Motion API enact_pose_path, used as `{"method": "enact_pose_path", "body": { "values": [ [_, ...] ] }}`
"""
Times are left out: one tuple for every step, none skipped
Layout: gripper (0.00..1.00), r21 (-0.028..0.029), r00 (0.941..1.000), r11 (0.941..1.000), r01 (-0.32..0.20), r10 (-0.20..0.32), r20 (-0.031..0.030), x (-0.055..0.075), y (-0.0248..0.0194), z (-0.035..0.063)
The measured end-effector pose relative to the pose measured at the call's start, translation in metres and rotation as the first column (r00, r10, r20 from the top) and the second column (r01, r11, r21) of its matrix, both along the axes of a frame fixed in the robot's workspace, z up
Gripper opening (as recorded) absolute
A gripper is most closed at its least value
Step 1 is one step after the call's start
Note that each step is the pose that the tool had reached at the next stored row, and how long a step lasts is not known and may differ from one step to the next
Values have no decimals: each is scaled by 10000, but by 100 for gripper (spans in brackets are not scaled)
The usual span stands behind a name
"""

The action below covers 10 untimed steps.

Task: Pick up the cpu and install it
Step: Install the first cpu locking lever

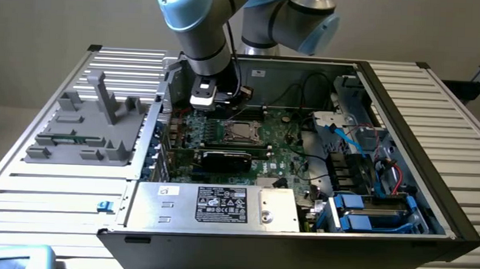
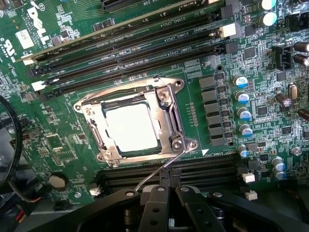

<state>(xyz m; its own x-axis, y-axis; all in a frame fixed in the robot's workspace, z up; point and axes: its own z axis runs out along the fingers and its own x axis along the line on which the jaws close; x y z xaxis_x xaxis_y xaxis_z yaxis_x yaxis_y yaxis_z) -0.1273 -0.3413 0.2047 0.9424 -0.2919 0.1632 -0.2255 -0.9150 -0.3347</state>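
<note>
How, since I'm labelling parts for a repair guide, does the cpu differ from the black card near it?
The cpu has a shiny silver top, while the black card is dark and dull. The cpu is a small square; the black card is longer and rectangular. The cpu lies flat inside a metal frame, whereas the black card has no such frame around it. Both sit on the green board.

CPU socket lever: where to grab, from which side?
Likely its free end: the thin wire lever juts past the corner of the socket frame, over the memory slots. Come from above, tool pinching across the wire; nearer the frame it lies too close to metal.
</note>
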Motion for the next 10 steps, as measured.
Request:
{"method": "enact_pose_path", "body": {
  "values": [
    [11,0,10000,10000,0,0,4,0,0,-1],
    [11,0,10000,10000,0,0,12,0,0,-6],
    [11,2,10000,10000,1,-1,19,0,0,-13],
    [11,1,10000,10000,0,0,23,2,1,-17],
    [11,0,10000,10000,2,-2,29,3,0,-20],
    [11,0,10000,10000,2,-2,35,5,0,-24],
    [11,1,10000,10000,0,0,41,9,0,-29],
    [11,0,10000,10000,0,0,46,12,0,-35],
    [11,-1,10000,10000,1,-1,50,16,0,-39],
    [11,-2,10000,10000,1,-1,54,18,0,-42]
  ]
}}
